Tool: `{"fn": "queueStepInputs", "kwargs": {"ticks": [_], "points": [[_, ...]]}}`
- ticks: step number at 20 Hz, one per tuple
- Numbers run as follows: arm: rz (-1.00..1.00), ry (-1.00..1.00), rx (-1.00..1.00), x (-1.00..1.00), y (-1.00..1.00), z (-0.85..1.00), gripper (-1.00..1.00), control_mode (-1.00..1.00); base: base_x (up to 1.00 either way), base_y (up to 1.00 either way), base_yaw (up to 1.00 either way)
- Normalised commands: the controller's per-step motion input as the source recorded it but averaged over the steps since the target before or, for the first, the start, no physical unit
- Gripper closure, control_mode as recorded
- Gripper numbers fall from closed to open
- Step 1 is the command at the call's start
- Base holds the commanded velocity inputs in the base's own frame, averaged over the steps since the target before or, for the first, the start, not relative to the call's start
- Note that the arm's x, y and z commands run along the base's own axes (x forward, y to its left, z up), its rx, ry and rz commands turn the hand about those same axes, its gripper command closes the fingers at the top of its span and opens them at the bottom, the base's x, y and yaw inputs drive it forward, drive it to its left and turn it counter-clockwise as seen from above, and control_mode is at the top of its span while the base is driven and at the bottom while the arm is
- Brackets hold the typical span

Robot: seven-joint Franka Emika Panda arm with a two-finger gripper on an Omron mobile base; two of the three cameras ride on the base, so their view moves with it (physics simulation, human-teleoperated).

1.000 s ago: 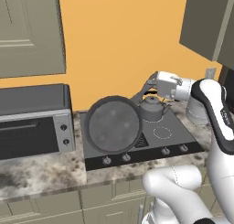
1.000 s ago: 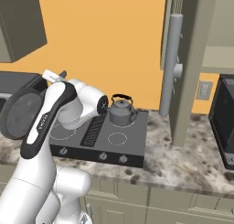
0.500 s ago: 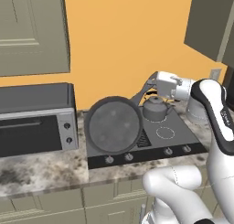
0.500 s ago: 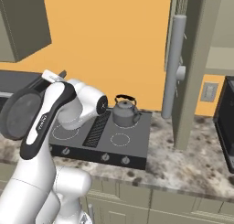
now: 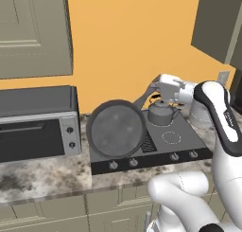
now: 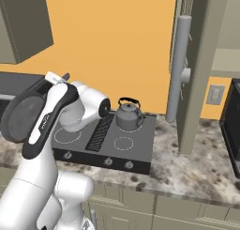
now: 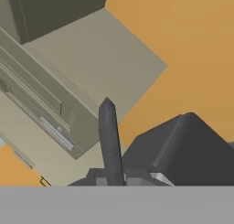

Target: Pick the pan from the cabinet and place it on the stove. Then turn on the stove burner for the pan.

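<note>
The pan (image 5: 116,129) is a round dark grey frying pan, tilted on edge with its inside facing the left base camera. It hangs over the left part of the stove (image 5: 182,143). My gripper (image 5: 159,85) is shut on the end of the pan's long handle, up to the right of the pan. From the right, the pan (image 6: 24,117) shows at the far left, the gripper (image 6: 57,79) above it and the stove (image 6: 138,149) below. In the hand view the handle (image 7: 109,136) runs up from between my fingertips (image 7: 112,178). The open cabinet door (image 6: 199,60) stands right of the stove.
A grey kettle (image 5: 160,112) sits on the stove's back right burner, close under my wrist. Small knobs (image 5: 133,162) line the stove front. A toaster oven (image 5: 35,124) stands on the counter left of the stove. Wall cabinets (image 5: 33,32) hang above it.
The whole picture has slid a little to the right, so the base has moved. The pan stays tilted in the shut gripper over the stove's left side.
</note>
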Motion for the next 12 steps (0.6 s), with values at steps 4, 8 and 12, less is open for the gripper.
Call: {"fn": "queueStepInputs", "kwargs": {"ticks": [4,8,12], "points": [[-0.15,0.00,0.02,0.51,0.00,-0.18,1.00,-1.00,0.00,0.00,0.00],[-0.18,0.00,0.02,0.47,0.00,-0.14,1.00,-1.00,0.00,0.00,0.00],[-0.23,0.00,0.02,0.43,-0.01,-0.18,1.00,-1.00,0.00,0.00,0.00]]}}
